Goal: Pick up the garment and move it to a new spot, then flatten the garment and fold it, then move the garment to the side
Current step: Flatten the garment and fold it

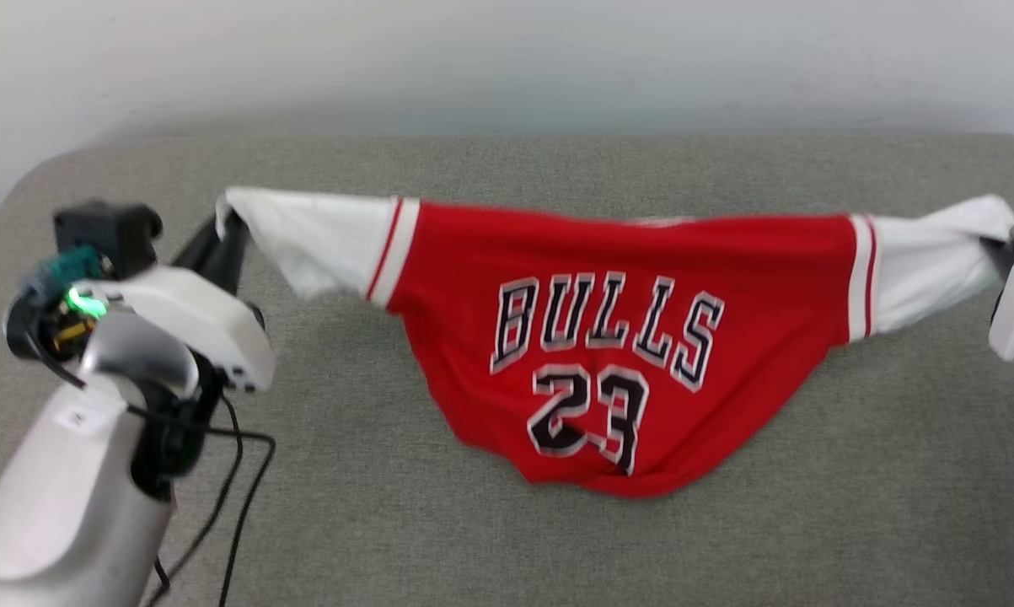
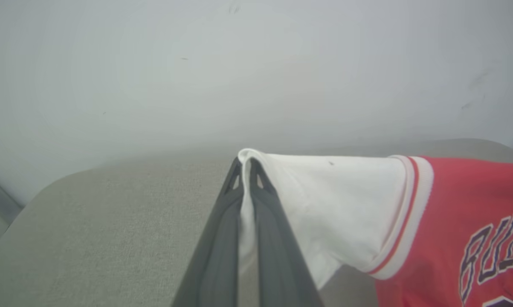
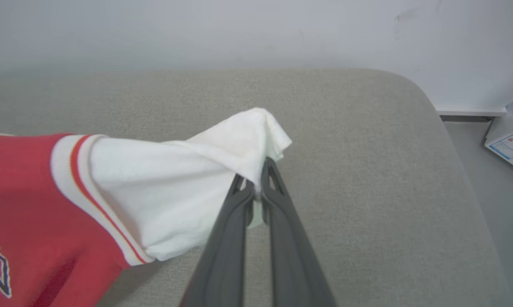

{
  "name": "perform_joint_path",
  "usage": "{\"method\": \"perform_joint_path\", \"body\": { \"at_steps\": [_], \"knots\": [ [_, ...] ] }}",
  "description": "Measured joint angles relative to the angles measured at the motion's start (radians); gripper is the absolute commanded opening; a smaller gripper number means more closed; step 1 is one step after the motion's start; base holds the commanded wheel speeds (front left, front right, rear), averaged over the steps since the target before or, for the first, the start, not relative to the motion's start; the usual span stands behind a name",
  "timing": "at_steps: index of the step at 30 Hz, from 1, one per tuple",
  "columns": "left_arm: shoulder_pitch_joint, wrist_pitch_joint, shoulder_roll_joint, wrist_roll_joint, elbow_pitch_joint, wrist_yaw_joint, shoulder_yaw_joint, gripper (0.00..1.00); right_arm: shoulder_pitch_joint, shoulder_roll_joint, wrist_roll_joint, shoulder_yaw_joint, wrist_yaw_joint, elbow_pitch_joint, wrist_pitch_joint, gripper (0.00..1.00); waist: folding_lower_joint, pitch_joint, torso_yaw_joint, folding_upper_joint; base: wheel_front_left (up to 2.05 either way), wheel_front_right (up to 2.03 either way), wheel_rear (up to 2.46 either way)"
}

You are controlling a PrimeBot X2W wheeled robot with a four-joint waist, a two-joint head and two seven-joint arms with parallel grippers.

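The garment (image 1: 608, 337), a red jersey with black "BULLS" and 23, hangs stretched between my two grippers above the grey surface. Its red body sags in the middle, with the hem low near the fabric top. My left gripper (image 1: 230, 221) is shut on the end of the white left sleeve (image 2: 324, 200), and in the left wrist view the cloth runs between the fingertips (image 2: 248, 168). My right gripper (image 1: 997, 246) is shut on the end of the white right sleeve (image 3: 188, 187); its fingers (image 3: 258, 185) pinch the bunched cuff.
The grey padded table (image 1: 810, 523) has rounded far corners and a pale wall behind it. Black cables (image 1: 237, 472) hang beside my left forearm. A white box with a label (image 3: 512, 145) sits on the floor past the table's right edge.
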Motion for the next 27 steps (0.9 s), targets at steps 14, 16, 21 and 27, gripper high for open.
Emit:
{"method": "perform_joint_path", "body": {
  "at_steps": [14,16,21,27],
  "knots": [
    [-0.561,-0.088,-0.024,0.027,0.352,-0.113,0.018,0.0,-0.409,0.009,-0.135,0.022,0.0,0.044,-0.128,0.0,0.0001,0.081,-0.016,0.0,0.0,0.0,0.0],
    [-0.643,-0.107,-0.017,0.043,0.4,-0.124,0.017,0.0,-0.491,0.012,-0.152,0.025,0.0,0.059,-0.155,0.0,0.0001,0.108,-0.021,0.0,0.0,0.0,0.0],
    [-0.835,-0.153,0.0,0.07,0.508,-0.142,0.023,0.0,-0.686,0.022,-0.189,0.04,0.0,0.115,-0.216,0.0,0.0002,0.18,-0.037,0.0,0.0,0.0,0.0],
    [-1.024,-0.21,0.037,0.094,0.585,-0.156,0.042,0.0,-0.896,0.041,-0.221,0.046,0.0,0.171,-0.281,0.0,0.0002,0.276,-0.061,0.0,0.0,0.0,0.0]
  ]
}}
